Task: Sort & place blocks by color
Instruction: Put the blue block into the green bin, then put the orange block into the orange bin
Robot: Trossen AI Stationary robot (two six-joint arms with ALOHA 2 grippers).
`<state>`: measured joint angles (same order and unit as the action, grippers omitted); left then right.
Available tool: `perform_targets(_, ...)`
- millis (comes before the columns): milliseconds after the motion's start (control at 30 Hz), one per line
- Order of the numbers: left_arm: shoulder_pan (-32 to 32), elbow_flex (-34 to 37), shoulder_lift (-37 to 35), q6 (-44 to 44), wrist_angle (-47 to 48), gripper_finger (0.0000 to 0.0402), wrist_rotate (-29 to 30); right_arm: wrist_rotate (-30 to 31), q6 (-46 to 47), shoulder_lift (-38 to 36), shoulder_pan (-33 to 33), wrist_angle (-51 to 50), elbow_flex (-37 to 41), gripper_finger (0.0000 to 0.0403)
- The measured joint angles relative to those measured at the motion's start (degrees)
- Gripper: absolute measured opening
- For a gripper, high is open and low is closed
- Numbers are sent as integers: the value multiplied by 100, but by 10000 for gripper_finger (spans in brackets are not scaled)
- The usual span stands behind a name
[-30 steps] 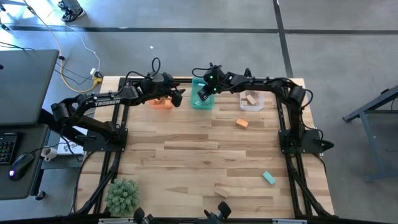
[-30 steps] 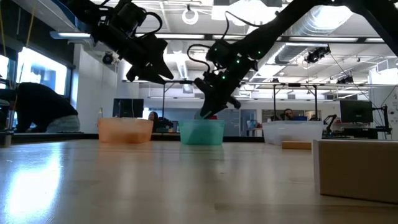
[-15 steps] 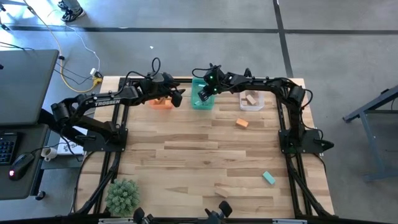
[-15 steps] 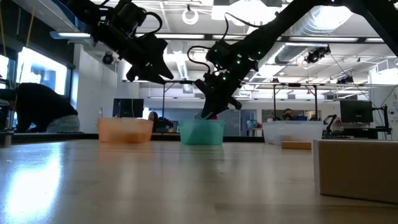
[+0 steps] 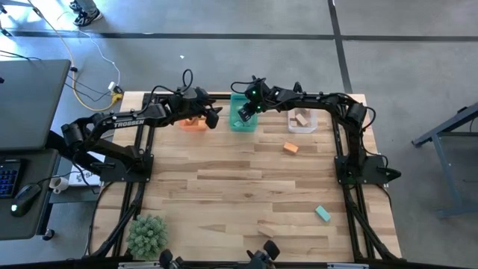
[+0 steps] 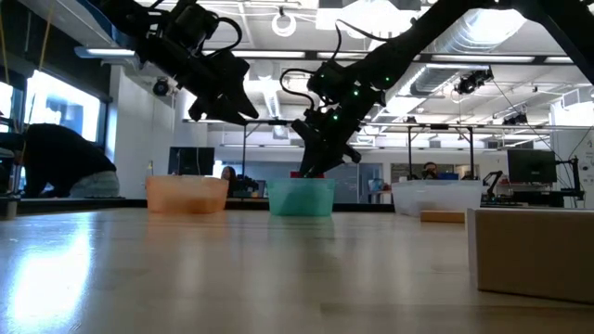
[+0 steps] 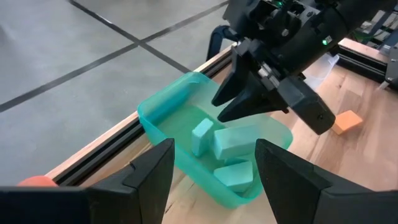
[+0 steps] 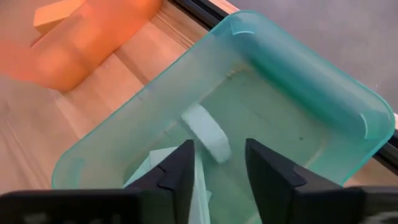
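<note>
The right gripper (image 5: 243,113) hangs over the green bin (image 5: 243,123) at the far edge of the table (image 5: 239,187), tilted down toward the bin's inside. Its fingers (image 7: 239,99) stand a narrow way apart with nothing between them; in the right wrist view the gap looks straight down on the teal blocks (image 8: 205,134) lying on the bin floor. The left wrist view shows three of these teal blocks (image 7: 227,152) together in the bin, one leaning on edge against the others.

The left gripper (image 5: 214,117) hovers between the orange bin (image 5: 195,124) and the green bin, just beside both and above the table. Its fingers (image 7: 149,177) are partly open and empty.

The orange bin holds orange blocks, though how many is hard to tell from above. The clear bin (image 5: 302,121), to the right of the green one, holds tan blocks (image 5: 301,117). Out on the open table, an orange block (image 5: 290,148) lies near the clear bin, well apart from its own bin. A teal block (image 5: 323,214) lies nearer the front right of the table, far from the green bin. One tan block seems to lie near the front middle, though it barely stands out from the wood.

A small plant (image 5: 146,234) stands at the front left corner.
</note>
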<state>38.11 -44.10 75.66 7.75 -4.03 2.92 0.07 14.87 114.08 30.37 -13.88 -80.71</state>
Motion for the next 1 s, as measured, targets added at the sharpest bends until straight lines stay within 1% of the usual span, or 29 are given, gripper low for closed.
perform_targets(133, 0, 0, 0, 0, 182, 211, 203, 26, 62, 0, 0, -118, -68, 160)
perform_targets(267, 0, 0, 0, 0, 478, 211, 284, -138, 13, -1, 0, -735, -454, 175)
perform_targets(467, 0, 0, 0, 13, 828, 211, 285, -227, -10, -4, -79, -2060, -1135, 173)
perform_targets(667, -33, 0, -151, 12, 1142, 211, 286, -487, -142, -7, -400, -3154, -1390, 172)
perform_targets(833, -39, 0, -275, 8, 1231, 211, 284, -409, -178, -7, -736, -4043, -1390, 172)
perform_targets(1000, -39, 0, -330, 3, 1361, 211, 274, -66, -123, -7, -1090, -4705, -1390, 172)
